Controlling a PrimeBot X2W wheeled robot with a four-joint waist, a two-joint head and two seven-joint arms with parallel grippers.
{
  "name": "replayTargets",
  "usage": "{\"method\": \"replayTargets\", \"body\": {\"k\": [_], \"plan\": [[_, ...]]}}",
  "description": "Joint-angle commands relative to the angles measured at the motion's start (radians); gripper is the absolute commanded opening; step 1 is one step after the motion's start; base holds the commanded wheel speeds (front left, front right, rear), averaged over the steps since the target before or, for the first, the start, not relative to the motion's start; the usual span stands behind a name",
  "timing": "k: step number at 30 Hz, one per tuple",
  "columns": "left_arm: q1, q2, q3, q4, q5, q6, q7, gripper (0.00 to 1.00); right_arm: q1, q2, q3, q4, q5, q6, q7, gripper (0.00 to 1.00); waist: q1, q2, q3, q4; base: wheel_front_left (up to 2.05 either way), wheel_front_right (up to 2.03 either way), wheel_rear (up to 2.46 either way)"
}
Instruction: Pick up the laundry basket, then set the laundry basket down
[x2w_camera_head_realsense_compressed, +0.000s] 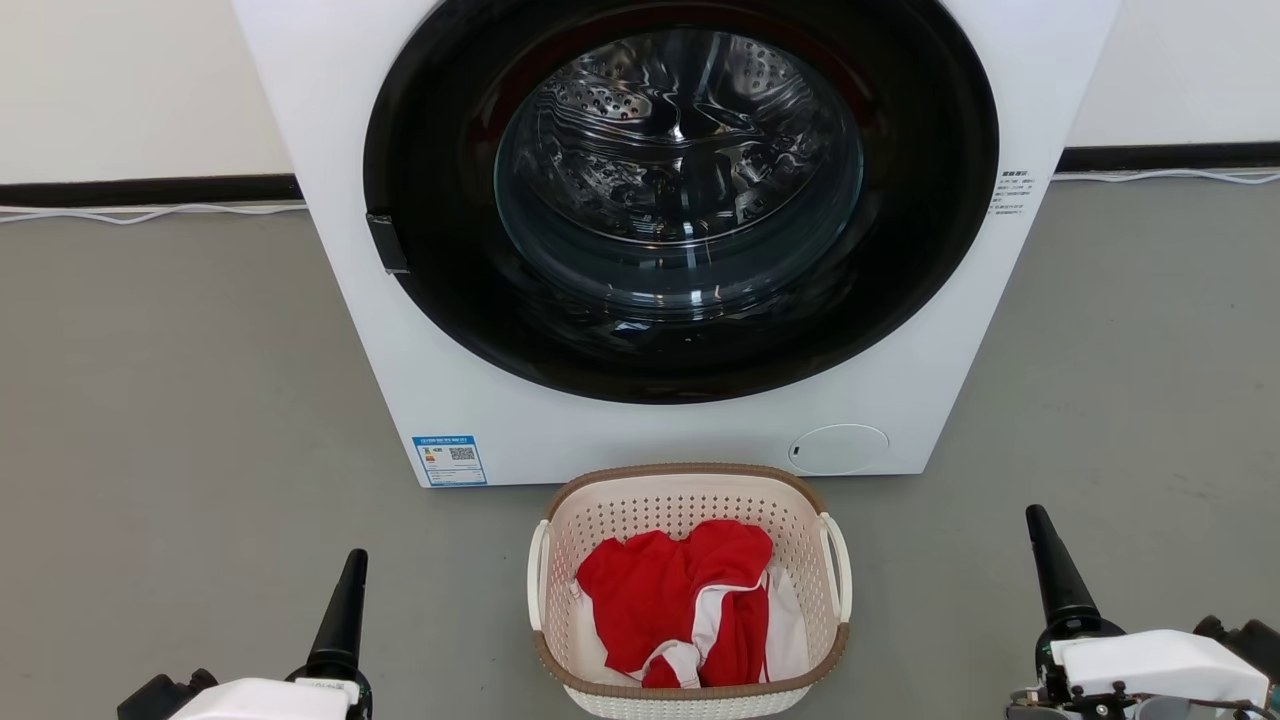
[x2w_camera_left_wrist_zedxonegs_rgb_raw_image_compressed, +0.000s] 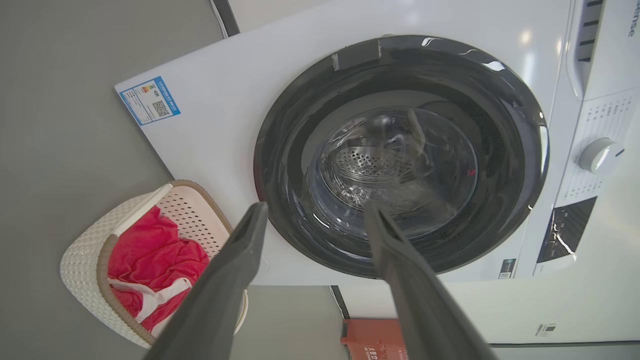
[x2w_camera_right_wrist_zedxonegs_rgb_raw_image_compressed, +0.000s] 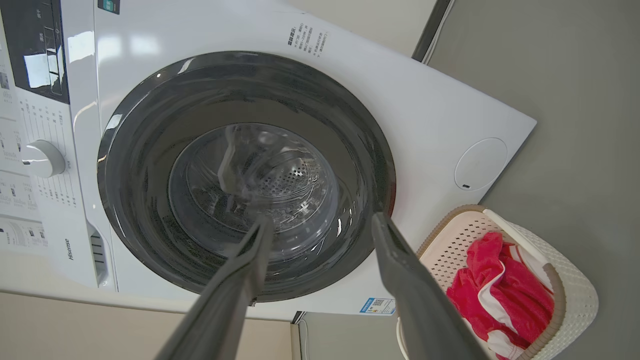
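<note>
left gripper (x2w_camera_left_wrist_zedxonegs_rgb_raw_image_compressed: 315, 207) jaws spread wide | right gripper (x2w_camera_right_wrist_zedxonegs_rgb_raw_image_compressed: 321, 218) jaws spread wide | washing machine (x2w_camera_head_realsense_compressed: 650, 440), round door (x2w_camera_head_realsense_compressed: 680, 200) shut | laundry basket (x2w_camera_head_realsense_compressed: 690, 472) on floor (x2w_camera_head_realsense_compressed: 180, 400) just before it, between both grippers, untouched | red-and-white garment (x2w_camera_head_realsense_compressed: 665, 590) crumpled inside basket

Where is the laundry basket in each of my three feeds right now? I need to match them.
Head view: laundry basket bottom centre, on the floor before the washing machine.
Left wrist view: laundry basket lower left.
Right wrist view: laundry basket lower right.
Shared landmark: the washing machine's blue label.
</note>
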Motion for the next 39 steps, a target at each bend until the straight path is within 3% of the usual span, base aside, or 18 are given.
{"method": "replayTargets", "body": {"k": [1, 23, 39], "plan": [[-0.020, 0.009, 0.005, -0.026, 0.023, 0.003, -0.010, 1.00, -0.021, -0.008, 0.010, -0.033, -0.033, 0.003, -0.012, 1.00, -0.0002, 0.0000, 0.000, 0.000, 0.00, 0.00, 0.00], [-0.005, 0.011, -0.025, -0.023, 0.353, 0.035, -0.077, 1.00, -0.018, -0.011, 0.032, -0.042, -0.438, 0.005, -0.079, 1.00, -0.0002, 0.0000, -0.002, 0.000, 0.00, 0.00, 0.00], [-0.001, 0.012, -0.023, -0.016, 0.580, 0.037, -0.121, 1.00, -0.020, -0.020, 0.049, -0.019, -0.655, 0.006, -0.123, 1.00, -0.0002, 0.0000, -0.004, 0.001, 0.00, 0.00, 0.00]]}}
